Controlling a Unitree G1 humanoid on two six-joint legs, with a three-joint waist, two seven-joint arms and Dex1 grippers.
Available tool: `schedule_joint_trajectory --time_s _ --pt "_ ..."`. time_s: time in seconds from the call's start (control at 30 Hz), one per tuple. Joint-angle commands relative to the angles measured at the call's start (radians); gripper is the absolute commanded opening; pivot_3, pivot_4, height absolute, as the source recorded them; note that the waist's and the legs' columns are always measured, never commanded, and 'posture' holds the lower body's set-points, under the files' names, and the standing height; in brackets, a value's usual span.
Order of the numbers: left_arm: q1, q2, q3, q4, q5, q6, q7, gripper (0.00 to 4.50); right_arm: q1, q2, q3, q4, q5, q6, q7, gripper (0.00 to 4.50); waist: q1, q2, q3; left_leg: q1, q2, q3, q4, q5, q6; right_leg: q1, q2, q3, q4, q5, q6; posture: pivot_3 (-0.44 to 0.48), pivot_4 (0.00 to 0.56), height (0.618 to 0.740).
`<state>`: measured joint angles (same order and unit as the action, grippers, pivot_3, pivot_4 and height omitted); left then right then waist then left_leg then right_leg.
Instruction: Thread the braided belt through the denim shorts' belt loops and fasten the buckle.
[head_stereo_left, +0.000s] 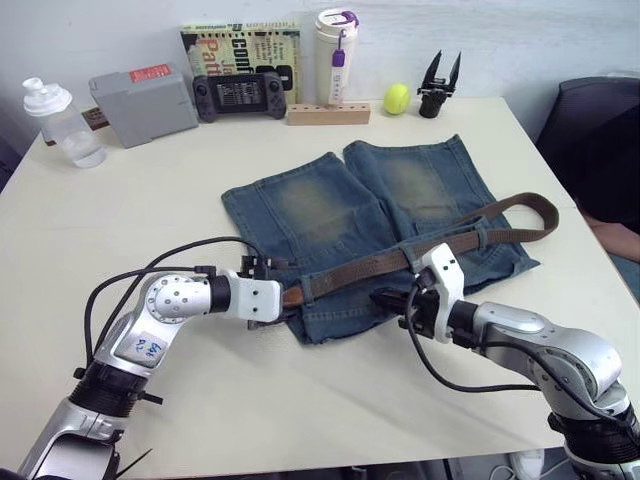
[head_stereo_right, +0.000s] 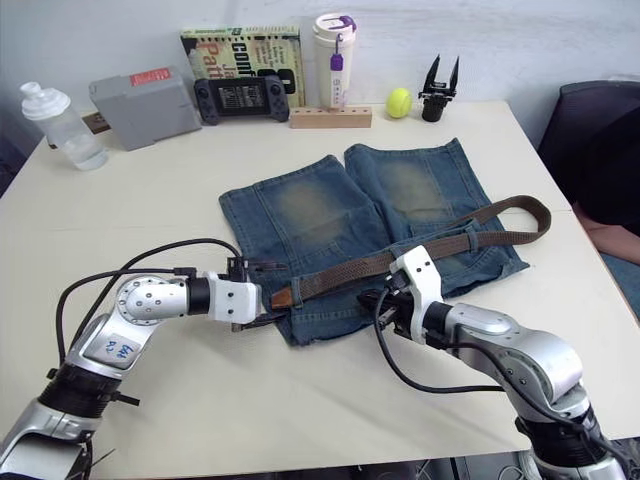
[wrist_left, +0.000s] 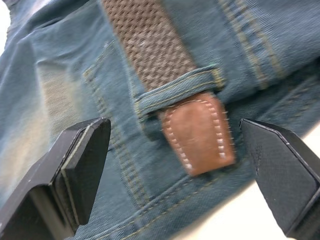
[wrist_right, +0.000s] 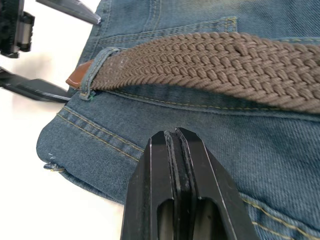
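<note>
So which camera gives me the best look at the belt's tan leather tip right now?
The left wrist view: the tan leather tip pokes out of a belt loop, between the open left gripper fingers. The right wrist view shows just a sliver of it beyond that loop; in the head views it is a small tan spot.

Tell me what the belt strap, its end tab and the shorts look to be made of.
The braided belt looks like woven cord or elastic, matte brown: interlaced strands show. Its end tab looks like smooth tan leather, possibly faux, with pale stitching round the edge. The denim shorts are faded blue denim: twill weave, yellow seam thread, worn yellowish patches. The belt loop over the tab is the same denim.
</note>
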<state>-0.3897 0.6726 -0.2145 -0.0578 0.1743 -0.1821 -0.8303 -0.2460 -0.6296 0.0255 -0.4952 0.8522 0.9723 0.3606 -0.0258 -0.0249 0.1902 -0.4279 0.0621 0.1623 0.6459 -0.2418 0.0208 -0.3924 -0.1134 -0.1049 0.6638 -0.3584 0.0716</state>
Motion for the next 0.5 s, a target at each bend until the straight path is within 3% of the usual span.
schedule_joint_trajectory --time_s 0.03,0.27,0.5 --pt "0.037 -0.014 0.04 -0.035 -0.016 0.043 0.043 4.5 0.02 -0.027 -0.021 -0.017 -0.015 -0.011 0.052 0.06 0.0 0.0 0.0 0.0 0.0 0.0 0.0 0.0 0.0 0.0 0.0 0.0 0.0 0.0 0.0 0.0 0.15 0.709" --pt "0.102 -0.015 0.065 -0.07 0.025 -0.028 0.134 4.5 0.098 -0.09 0.0 -0.008 -0.103 -0.036 0.126 0.06 0.0 0.0 0.0 0.0 0.0 0.0 0.0 0.0 0.0 0.001 0.0 0.0 0.0 0.0 0.0 0.0 0.15 0.709" --pt "0.112 -0.014 0.026 -0.036 0.138 -0.172 0.213 1.55 0.052 -0.068 0.022 0.042 -0.166 -0.042 0.155 0.0 0.0 0.0 0.0 0.001 0.0 0.0 0.0 0.0 0.001 0.0 0.0 0.0 0.0 0.0 0.0 0.0 0.15 0.709"
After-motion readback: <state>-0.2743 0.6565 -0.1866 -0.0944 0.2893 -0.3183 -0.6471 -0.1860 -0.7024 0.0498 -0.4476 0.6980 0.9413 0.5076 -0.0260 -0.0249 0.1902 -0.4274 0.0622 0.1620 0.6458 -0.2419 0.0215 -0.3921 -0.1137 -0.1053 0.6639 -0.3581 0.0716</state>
